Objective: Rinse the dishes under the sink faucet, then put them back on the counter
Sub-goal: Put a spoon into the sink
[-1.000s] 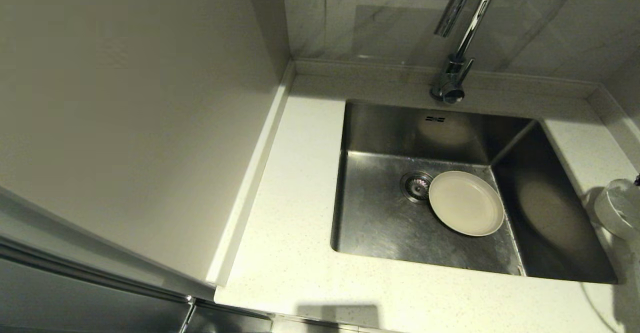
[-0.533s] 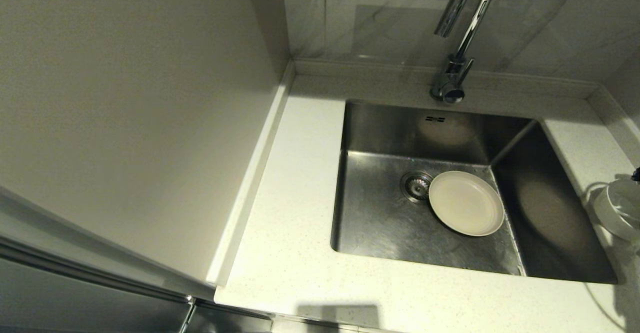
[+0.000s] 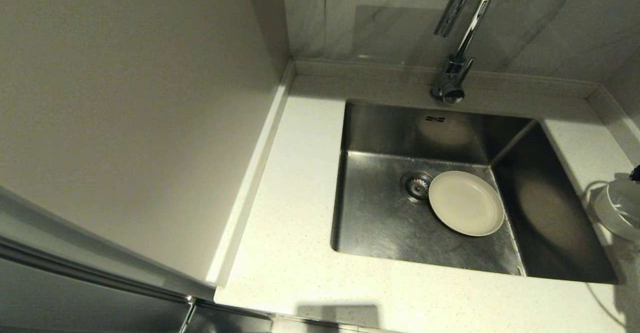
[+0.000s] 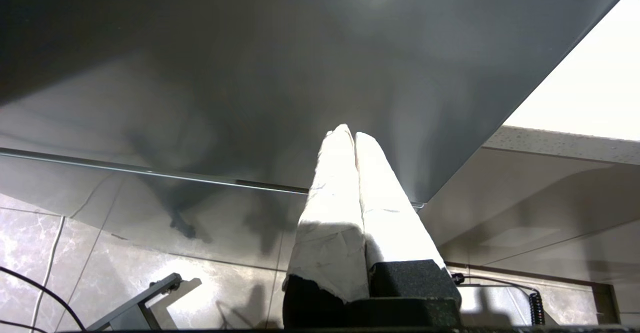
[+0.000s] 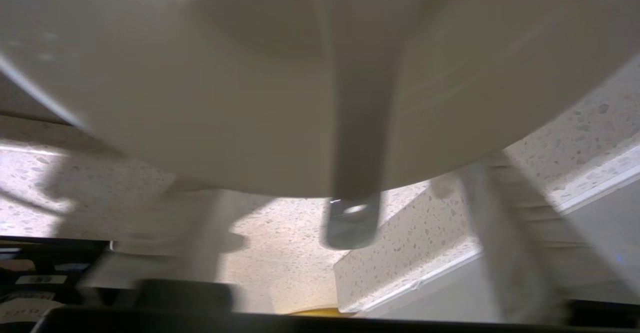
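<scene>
The cream plate (image 3: 466,203) lies flat on the floor of the sink (image 3: 390,128), just beside the drain strainer (image 3: 416,185) and forward of the faucet (image 3: 457,58). That is probably a holding spot, where it can be reached from above and any runoff goes to the drain. No water shows at the spout, so I cannot tell whether the plate has been rinsed.

The white bowl (image 3: 617,210) stands on the counter (image 3: 300,198) to the right of the sink, at the very edge of the head view. A dark bit of the right gripper (image 3: 636,173) shows just above it. The right wrist view is filled by the bowl's pale wall, with a narrow grey strip crossing it — likely the handle of the spoon (image 5: 357,148), resting in the bowl so that both travel together. This pincer is still apart, not yet clamped on the bowl.

The left gripper (image 4: 354,133) is parked low, out of the head view, facing a dark cabinet front — its pincer pressed together and holding nothing. It looks idle because the bowl sits on the other arm's side.
</scene>
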Motion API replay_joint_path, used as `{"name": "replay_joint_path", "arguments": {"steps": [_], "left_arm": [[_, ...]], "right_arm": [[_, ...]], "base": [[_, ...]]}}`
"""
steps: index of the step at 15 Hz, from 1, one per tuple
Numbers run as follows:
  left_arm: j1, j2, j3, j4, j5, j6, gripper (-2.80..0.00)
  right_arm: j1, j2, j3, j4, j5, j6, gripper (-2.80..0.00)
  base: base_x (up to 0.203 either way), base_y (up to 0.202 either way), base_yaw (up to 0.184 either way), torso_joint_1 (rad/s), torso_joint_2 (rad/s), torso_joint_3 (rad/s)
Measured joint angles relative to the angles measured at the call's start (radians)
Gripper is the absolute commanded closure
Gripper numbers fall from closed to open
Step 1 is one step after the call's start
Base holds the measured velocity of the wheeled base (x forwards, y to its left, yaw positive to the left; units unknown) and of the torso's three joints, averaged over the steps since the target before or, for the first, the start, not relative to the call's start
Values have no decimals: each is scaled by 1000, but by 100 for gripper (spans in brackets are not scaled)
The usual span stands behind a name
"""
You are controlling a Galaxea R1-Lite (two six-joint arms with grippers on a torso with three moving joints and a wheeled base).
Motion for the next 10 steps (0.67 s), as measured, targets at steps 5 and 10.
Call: {"name": "replay_joint_path", "arguments": {"steps": [5, 10], "left_arm": [[0, 0, 0, 0, 0, 0, 0], [0, 0, 0, 0, 0, 0, 0]], "right_arm": [[-1, -3, -9, 0, -1, 1, 0], [-1, -13, -5, 1, 0, 1, 0]], "base": [[0, 0, 0, 0, 0, 0], [0, 0, 0, 0, 0, 0]]}}
